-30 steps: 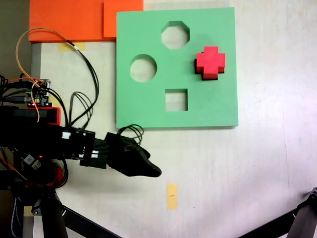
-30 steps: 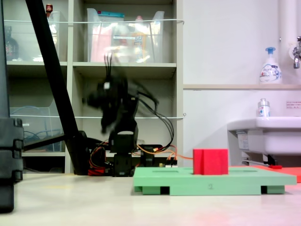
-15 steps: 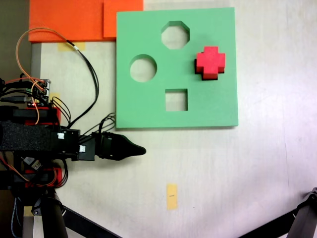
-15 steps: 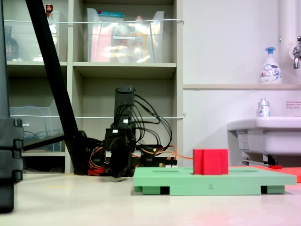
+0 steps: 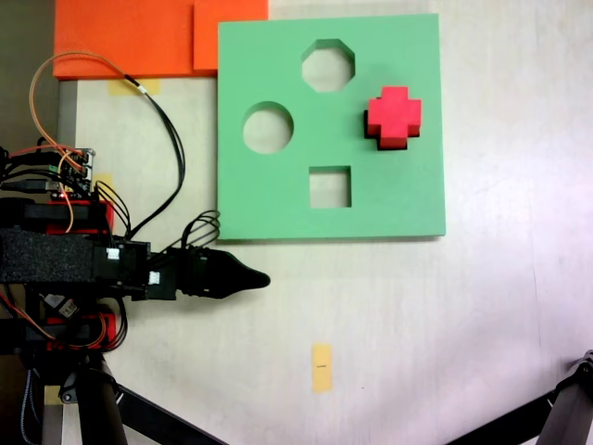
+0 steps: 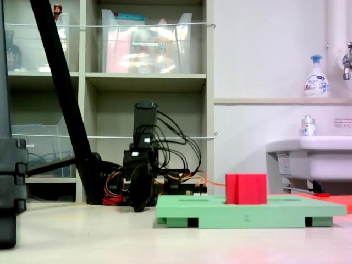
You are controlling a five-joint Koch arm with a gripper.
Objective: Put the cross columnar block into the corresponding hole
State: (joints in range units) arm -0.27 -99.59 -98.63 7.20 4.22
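The red cross columnar block (image 5: 393,115) stands upright in its plus-shaped hole (image 5: 414,133) in the green foam board (image 5: 278,199), its top proud of the surface. My gripper (image 5: 262,278) rests low on the table (image 5: 482,315), empty, well apart from the board's near edge; I cannot tell whether its jaws are parted.

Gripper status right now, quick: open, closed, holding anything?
Gripper: empty, tip low over the table off the green board; the jaws overlap, so open or closed cannot be told.
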